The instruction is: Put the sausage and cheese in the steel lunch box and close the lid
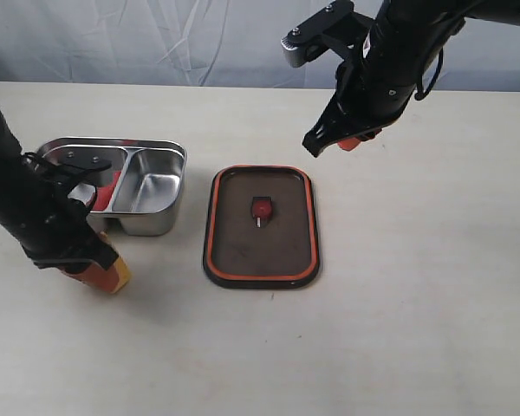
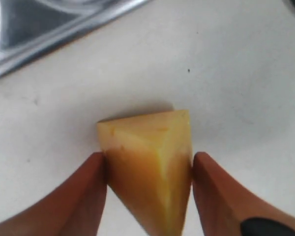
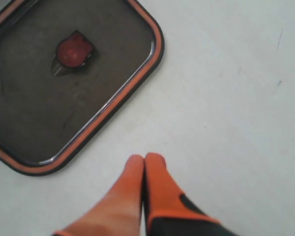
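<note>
Counter: pale, plain, carries everything.

Lid: flat on the counter between the two grippers, dark, orange rim facing up, small red valve at its centre. It is apart from the box and nothing touches it.

Steel lunch box: open, two compartments. It stands just beyond the left gripper, well away from the right one.

Left gripper: low, at counter level, just outside the box's near wall. The jaws are spread wide, one orange pad against each flank of the cheese, so they are gripping it.

Right gripper: raised above the counter past the lid's far corner. The jaws are closed, pressed tip to tip, clear of the lid.

Cheese: a yellow wedge between the left jaws, down at the counter and outside the box. The box rim shows just beyond it.

Sausage: red, in the compartment nearer the left gripper, partly hidden by the left arm.
</note>
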Controlling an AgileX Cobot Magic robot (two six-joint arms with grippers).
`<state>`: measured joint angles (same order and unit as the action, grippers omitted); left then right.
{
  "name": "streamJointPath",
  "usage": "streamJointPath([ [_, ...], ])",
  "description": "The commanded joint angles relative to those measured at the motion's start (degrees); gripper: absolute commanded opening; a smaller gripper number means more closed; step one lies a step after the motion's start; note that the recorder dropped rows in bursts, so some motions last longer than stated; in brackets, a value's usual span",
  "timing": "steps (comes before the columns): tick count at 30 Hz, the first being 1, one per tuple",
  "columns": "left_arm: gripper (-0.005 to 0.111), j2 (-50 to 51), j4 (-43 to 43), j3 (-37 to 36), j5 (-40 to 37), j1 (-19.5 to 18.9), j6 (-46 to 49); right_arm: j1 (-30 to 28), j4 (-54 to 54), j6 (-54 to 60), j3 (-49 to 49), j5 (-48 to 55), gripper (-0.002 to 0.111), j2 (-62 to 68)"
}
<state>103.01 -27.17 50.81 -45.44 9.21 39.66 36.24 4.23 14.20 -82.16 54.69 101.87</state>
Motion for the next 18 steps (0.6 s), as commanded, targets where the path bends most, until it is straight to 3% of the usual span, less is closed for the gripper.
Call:
streamJointPath([
  [1,0.000,-0.42,0.67,-0.03,-4.65,0.02,-0.07,-0.28,0.76,-0.02,0.02,0.17,0.000,-0.46],
  [9,0.000,-1.67,6.96,4.70,-11.72,0.02,-7.15,-0.28,0.75,-0.02,0.02,0.55,0.000,-0.46],
  [18,0.000,-1.67,8.20,5.28,-10.90,0.02,-7.96,-0.28,0.75,-0.02,0.02,0.55,0.000,-0.46],
])
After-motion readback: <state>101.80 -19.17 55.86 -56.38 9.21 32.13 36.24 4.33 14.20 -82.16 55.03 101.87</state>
